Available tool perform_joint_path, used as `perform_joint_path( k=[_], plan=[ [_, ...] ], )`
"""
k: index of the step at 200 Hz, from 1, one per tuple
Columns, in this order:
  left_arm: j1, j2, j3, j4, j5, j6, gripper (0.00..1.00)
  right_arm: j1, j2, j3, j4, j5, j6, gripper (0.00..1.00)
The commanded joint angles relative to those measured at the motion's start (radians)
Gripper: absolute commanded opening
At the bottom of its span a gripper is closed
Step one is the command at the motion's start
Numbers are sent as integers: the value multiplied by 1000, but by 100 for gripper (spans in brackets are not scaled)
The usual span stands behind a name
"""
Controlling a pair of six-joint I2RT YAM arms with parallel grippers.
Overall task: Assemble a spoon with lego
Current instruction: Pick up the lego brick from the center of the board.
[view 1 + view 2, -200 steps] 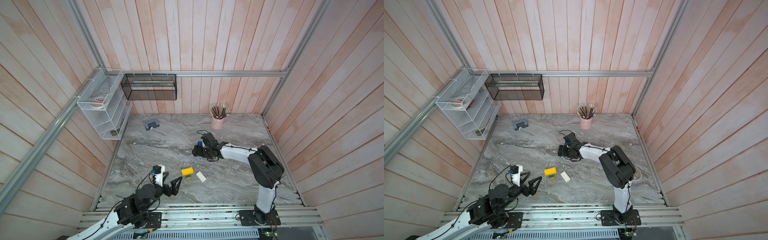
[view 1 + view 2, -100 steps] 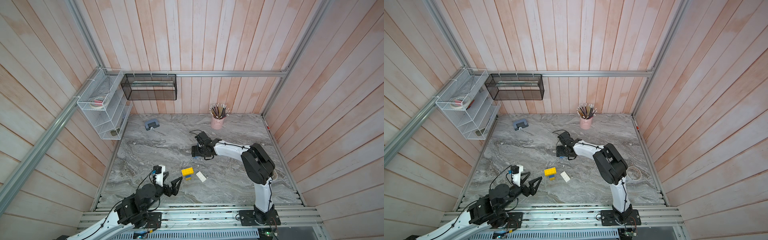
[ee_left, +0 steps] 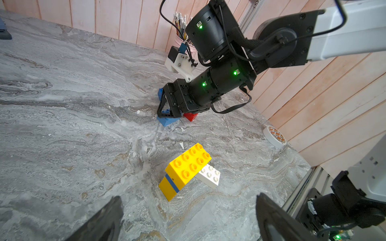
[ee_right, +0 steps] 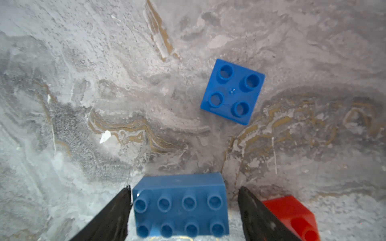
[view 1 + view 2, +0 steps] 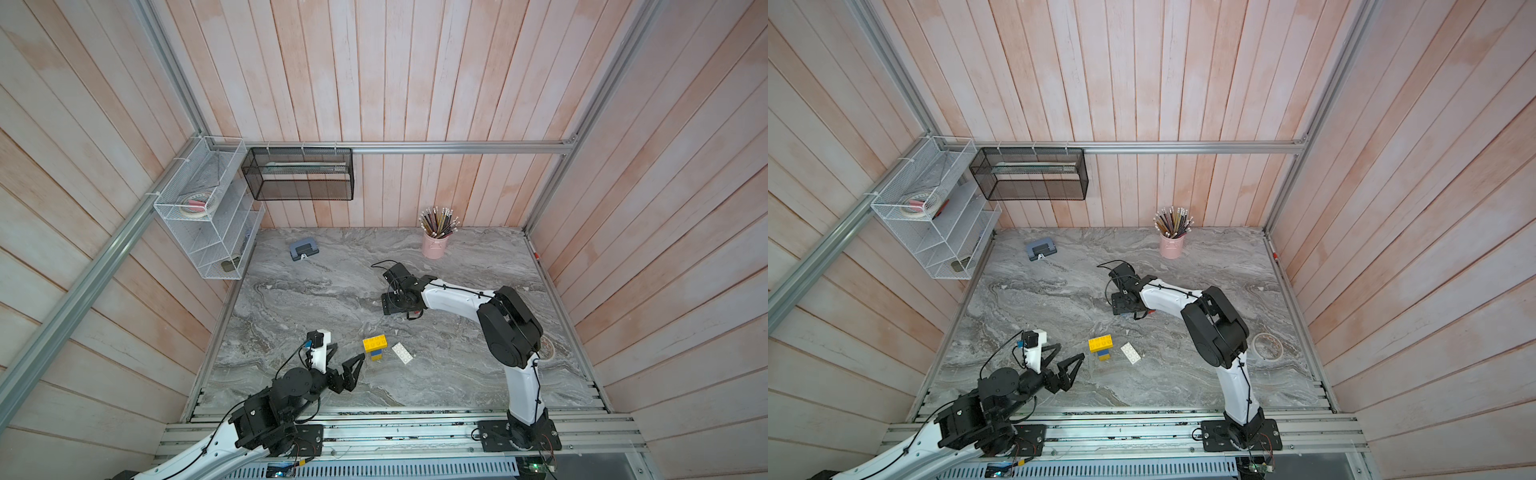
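On the grey counter (image 4: 83,83), the right gripper (image 4: 183,188) straddles the oblong blue brick (image 4: 179,206), jaws parted and not clamped, while the left gripper (image 3: 188,197) gapes wide near the yellow-and-blue stack (image 3: 188,164) beside the white brick (image 3: 211,175).

Partial spoon (image 5: 375,348): a yellow oblong brick (image 3: 189,164), studs up, sits on a narrower base of a thin blue layer (image 3: 171,183) over yellow. White oblong brick (image 5: 403,353) lies flat, studs up, just beside it and apart. Well behind these lies a blue oblong brick (image 4: 180,206), eight studs up. A blue square brick (image 4: 232,91), four studs up, lies near it, clear. A red brick (image 4: 290,215) sits just beside the oblong blue; it is only partly seen and its pose is unclear.
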Motion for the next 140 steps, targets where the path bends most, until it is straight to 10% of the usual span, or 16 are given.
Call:
perform_joint_path(
  k=[1, 140],
  plan=[
    [1, 5, -13, 9, 7, 13, 100, 11, 31, 28, -56, 35, -19, 79],
    [1, 10, -14, 11, 6, 14, 100, 15, 18, 3, -53, 37, -9, 66]
  ],
)
